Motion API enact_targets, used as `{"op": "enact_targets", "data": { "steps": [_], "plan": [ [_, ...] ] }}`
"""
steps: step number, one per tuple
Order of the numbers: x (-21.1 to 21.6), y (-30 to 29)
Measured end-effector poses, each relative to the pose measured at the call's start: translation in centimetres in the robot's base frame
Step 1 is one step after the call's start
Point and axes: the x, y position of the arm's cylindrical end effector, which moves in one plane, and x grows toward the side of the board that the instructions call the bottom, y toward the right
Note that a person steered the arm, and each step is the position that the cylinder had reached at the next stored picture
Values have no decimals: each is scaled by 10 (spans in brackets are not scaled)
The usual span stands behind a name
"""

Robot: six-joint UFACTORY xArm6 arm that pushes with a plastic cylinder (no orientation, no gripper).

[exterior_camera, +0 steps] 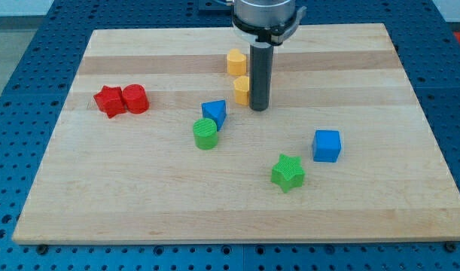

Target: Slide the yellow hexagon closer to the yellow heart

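Observation:
The yellow hexagon (242,89) lies near the middle of the board's upper half, its right side partly hidden by the rod. The yellow heart (236,62) lies just above it, a small gap between them. My tip (259,108) rests on the board against or right next to the hexagon's right side, below and to the right of the heart.
A blue triangular block (214,113) and a green cylinder (205,134) lie below and left of the hexagon. A red star (108,101) and a red round block (135,98) touch at the left. A green star (287,172) and a blue cube (327,145) lie lower right.

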Motion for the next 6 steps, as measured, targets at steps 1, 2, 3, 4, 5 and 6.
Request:
{"op": "enact_targets", "data": {
  "steps": [1,2,3,4,5,6],
  "plan": [
    [16,-5],
    [40,-28],
    [21,-32],
    [-34,-28],
    [-39,-28],
    [-37,-34]
  ]
}}
